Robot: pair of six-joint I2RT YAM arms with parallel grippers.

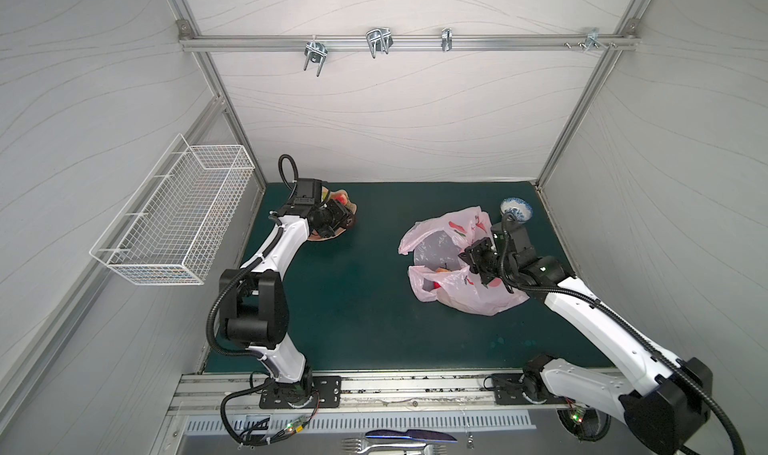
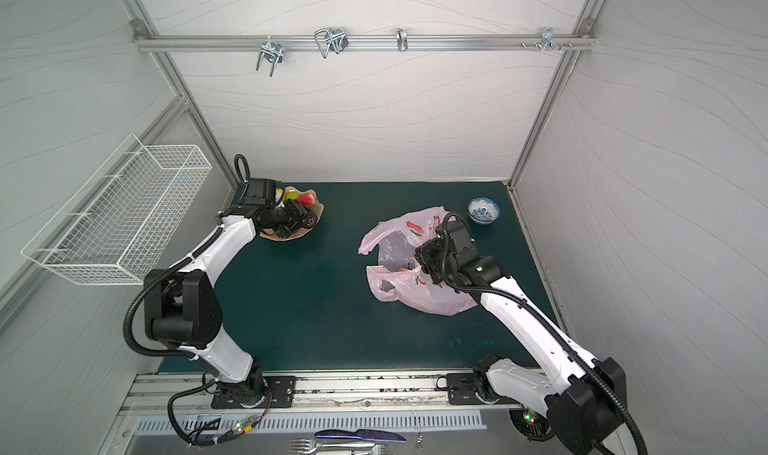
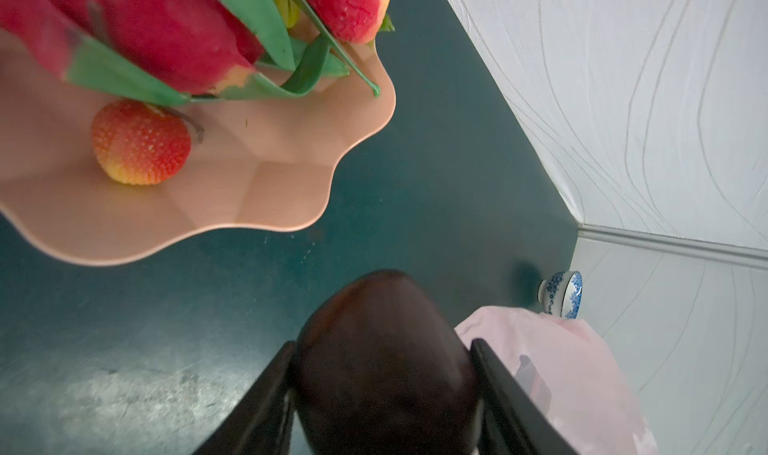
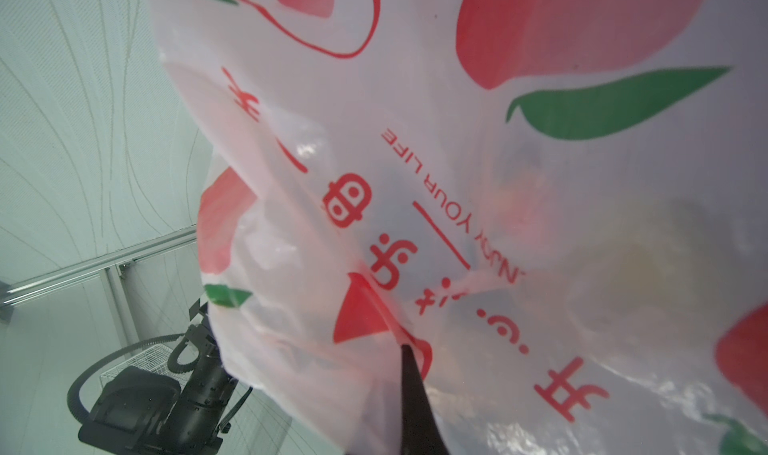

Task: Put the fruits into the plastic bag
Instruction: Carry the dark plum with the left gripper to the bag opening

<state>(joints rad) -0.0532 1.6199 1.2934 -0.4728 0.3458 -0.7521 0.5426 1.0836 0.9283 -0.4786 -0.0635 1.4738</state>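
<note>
Your left gripper (image 3: pixel 382 345) grips a dark brown-purple round fruit (image 3: pixel 386 390) over the green mat (image 1: pixel 353 307) (white walls (image 1: pixel 395 120) around). Right gripper (image 4: pixel 405 351) pinches shut on the pink plastic bag (image 4: pixel 540 182).

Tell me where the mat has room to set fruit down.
Bare mat runs between the peach dish and the plastic bag, and along the front, before the metal rail. Crowded: back right, where the bag and blue-and-white bowl sit close.

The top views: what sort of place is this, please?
Probably a robot test booth, not a home: white panel walls in an aluminium frame, the left arm and the right arm bolted to a front rail, and a green mat as work surface.
</note>
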